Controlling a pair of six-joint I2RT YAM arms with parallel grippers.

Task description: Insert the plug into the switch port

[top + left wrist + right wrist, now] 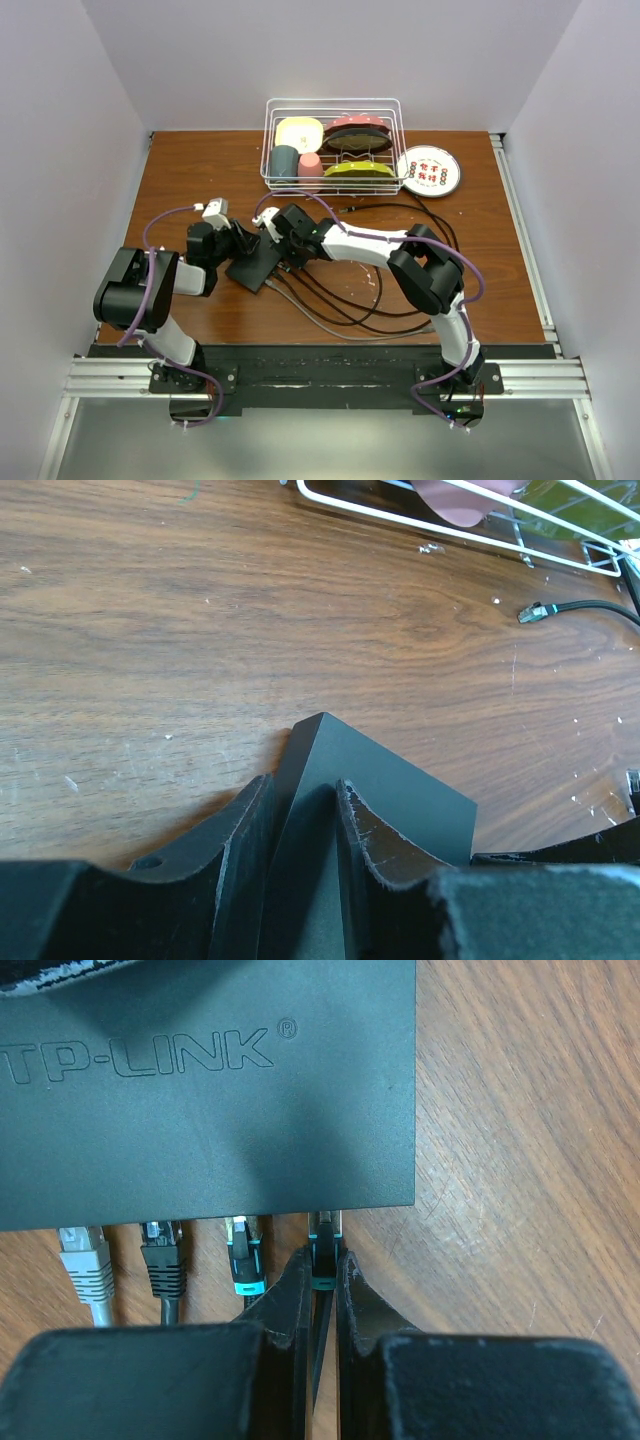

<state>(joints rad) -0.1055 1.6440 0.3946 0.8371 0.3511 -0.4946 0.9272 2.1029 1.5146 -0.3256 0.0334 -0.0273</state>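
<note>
Pinching the plug (325, 1224), the right gripper (322, 1260) points straight up-frame at the switch (200, 1110). The left gripper (303, 790) clamps its corner.

The left arm (150, 290) and right arm (400, 255) converge forward, left gripper (305, 785) clamped on the switch (400, 800), right gripper (322, 1260) closed tight on the plug (324, 1242).

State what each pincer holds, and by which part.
Left pincer clamps the switch at one end; right pincer pinches the plug by its teal boot.

"tp-link" logo on the switch (200, 1130) top
</note>
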